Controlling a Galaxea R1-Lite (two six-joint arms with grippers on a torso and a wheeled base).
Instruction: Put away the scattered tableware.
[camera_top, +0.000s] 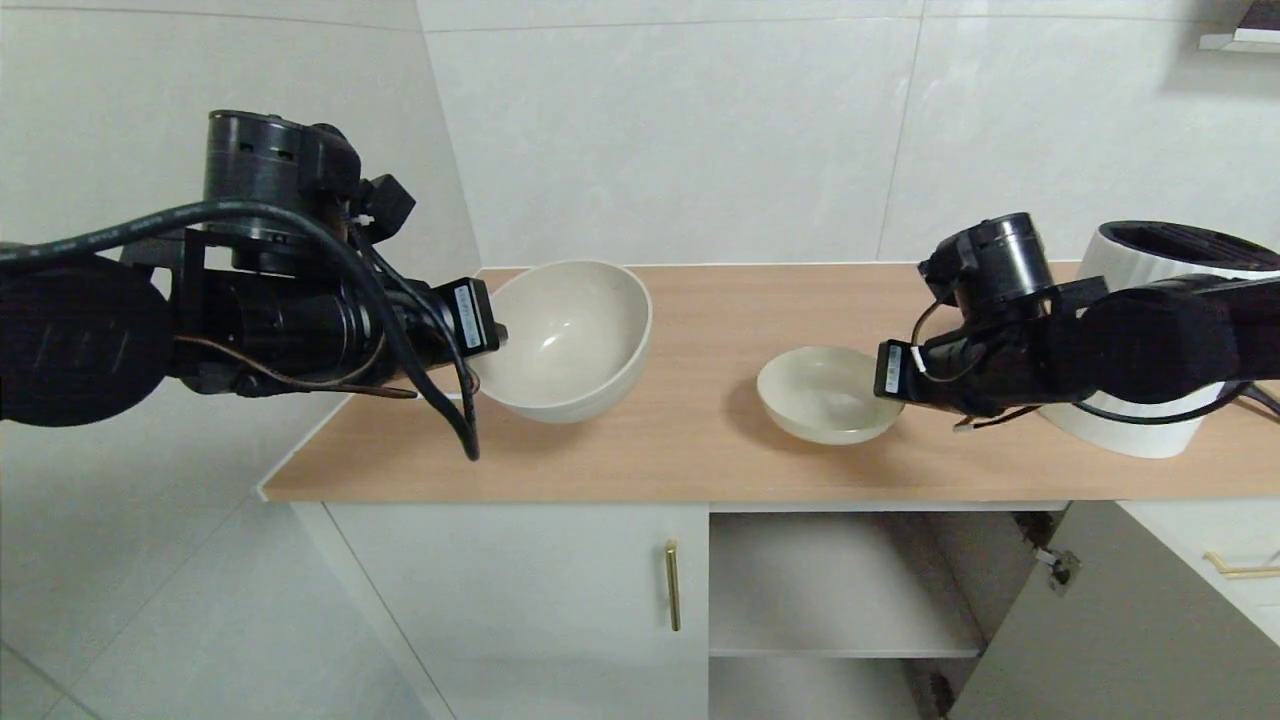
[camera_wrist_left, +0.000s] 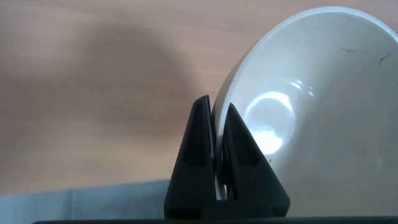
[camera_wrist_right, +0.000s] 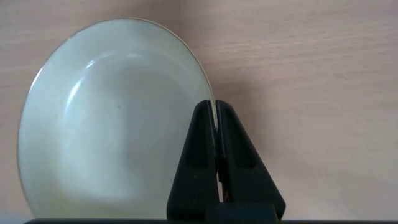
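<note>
A light wooden countertop (camera_top: 700, 450) runs left to right against a wall of large white tiles (camera_top: 700, 130). Its left end stops at a corner, with pale floor tiles (camera_top: 150, 600) below.

Toward the left end, the left gripper (camera_top: 495, 335) has its fingers (camera_wrist_left: 200, 124) drawn narrow and pinched on the rim of a large cream bowl (camera_top: 570, 335), one finger inside and one outside. The bowl is tilted with its mouth facing up and toward the left. Its lower side is at the countertop, but I cannot tell whether it touches.

Right of centre, a small shallow bowl (camera_top: 820, 390) sits mouth-up on the wood, well apart from the large one. The right gripper (camera_top: 885, 372) grips its right rim, its fingers (camera_wrist_right: 202, 137) nearly together with the thin edge between them.

At the far right of the countertop, behind the right arm, stands a white round container (camera_top: 1130, 435) with a dark slotted top (camera_top: 1190, 238).

Under the countertop are white cabinets. A closed door (camera_top: 520, 600) on the left carries a slim brass handle (camera_top: 672, 585). Beside it an open compartment shows a white shelf (camera_top: 830, 600), and its door (camera_top: 1090, 620) is swung out to the right. Farther right, another white front has a brass handle (camera_top: 1240, 568).
</note>
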